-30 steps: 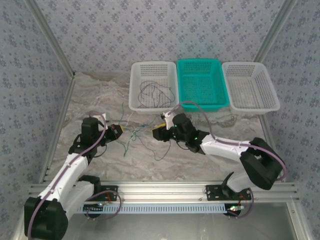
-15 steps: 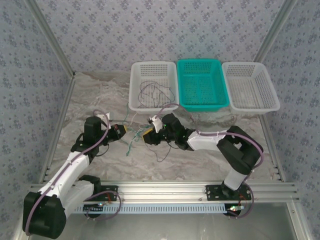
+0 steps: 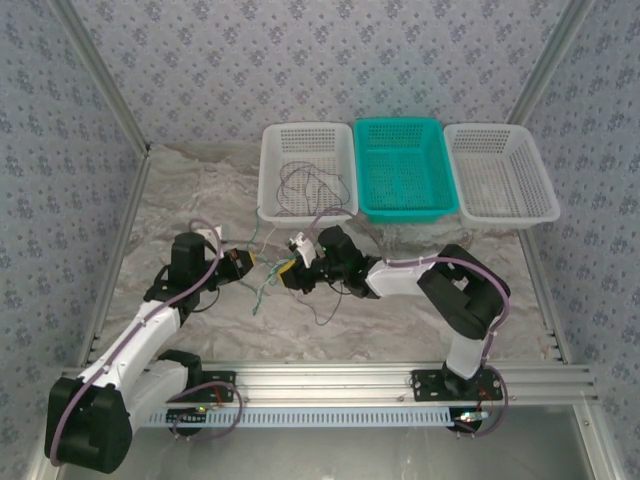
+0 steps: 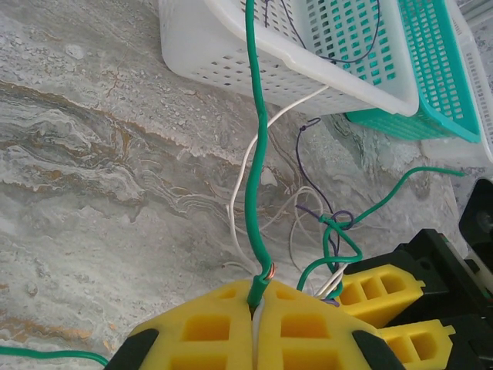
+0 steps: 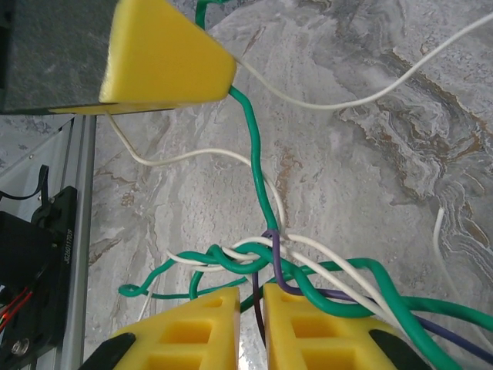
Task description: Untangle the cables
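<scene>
In front of the white basket (image 3: 268, 170), on the bench (image 4: 92, 154), the cables (image 3: 262, 285) are tied in a knot (image 5: 273, 258). The left gripper (image 4: 254, 302) is shut tight on a green cable (image 4: 258, 154) just beside the knot. The right gripper (image 5: 250, 299) sits at the knot, its pads almost together. Whether it pinches the purple cable (image 5: 271, 247) cannot be told. This looks like the pulling-apart step. Next, the right gripper likely needs a firm hold, then a slow pull away. More cables lie inside the basket.
</scene>
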Controlling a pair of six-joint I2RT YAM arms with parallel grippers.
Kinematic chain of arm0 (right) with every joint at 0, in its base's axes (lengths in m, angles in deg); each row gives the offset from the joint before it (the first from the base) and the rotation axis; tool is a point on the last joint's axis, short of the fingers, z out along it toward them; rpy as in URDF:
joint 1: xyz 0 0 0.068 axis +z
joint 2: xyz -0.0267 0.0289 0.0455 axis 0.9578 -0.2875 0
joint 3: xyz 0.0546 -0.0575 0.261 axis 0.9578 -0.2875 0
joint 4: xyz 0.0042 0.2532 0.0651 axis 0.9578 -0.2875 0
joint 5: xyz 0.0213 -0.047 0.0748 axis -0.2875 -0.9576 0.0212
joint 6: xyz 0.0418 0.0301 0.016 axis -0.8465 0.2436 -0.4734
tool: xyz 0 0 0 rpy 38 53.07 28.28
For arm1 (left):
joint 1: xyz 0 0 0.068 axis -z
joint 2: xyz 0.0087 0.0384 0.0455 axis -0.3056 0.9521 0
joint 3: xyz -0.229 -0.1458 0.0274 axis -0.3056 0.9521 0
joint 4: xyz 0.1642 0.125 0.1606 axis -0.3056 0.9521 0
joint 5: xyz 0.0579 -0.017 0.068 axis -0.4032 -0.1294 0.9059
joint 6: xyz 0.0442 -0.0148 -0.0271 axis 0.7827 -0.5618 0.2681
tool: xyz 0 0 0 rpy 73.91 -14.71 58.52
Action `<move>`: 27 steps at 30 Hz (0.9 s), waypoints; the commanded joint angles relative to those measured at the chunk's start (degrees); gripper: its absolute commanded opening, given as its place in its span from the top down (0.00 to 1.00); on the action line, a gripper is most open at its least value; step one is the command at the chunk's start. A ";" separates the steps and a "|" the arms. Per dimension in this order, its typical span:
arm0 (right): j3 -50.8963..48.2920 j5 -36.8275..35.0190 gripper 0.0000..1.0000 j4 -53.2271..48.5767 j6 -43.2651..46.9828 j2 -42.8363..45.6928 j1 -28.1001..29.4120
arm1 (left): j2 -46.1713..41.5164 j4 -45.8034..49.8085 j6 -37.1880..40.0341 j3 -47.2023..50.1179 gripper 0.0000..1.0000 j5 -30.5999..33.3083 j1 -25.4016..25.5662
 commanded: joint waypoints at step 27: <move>2.49 3.95 0.85 4.16 0.57 -4.00 -0.22 | 0.27 -1.20 1.02 -2.50 1.00 -0.03 0.48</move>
